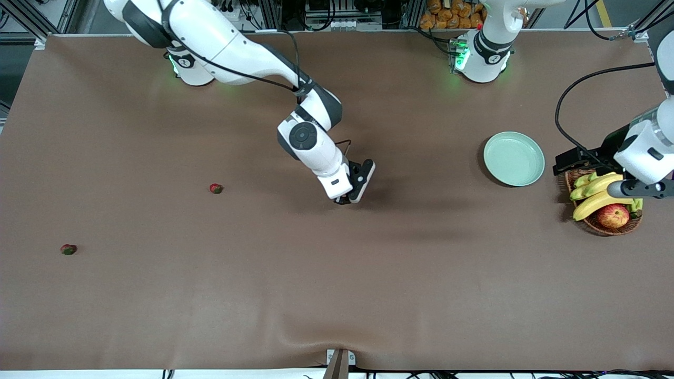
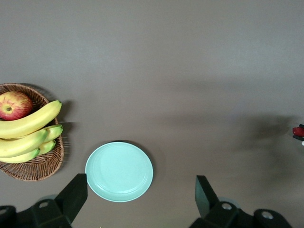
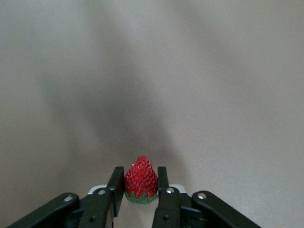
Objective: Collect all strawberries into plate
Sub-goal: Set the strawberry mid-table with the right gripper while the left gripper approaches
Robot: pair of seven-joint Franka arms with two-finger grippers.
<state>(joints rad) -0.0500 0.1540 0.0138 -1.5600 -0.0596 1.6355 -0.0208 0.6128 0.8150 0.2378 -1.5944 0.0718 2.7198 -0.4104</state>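
My right gripper is opening to let go of a strawberry just over the bare middle of the table; in the right wrist view the red berry sits between the two fingers. Two more strawberries lie on the table toward the right arm's end, one in mid-table and one nearer the front camera. The mint-green plate lies toward the left arm's end with nothing on it, and shows in the left wrist view. My left gripper is open, high beside the plate and over the basket's edge.
A brown wicker basket with bananas and a red-yellow apple stands beside the plate at the left arm's end. The brown table cloth covers the whole table.
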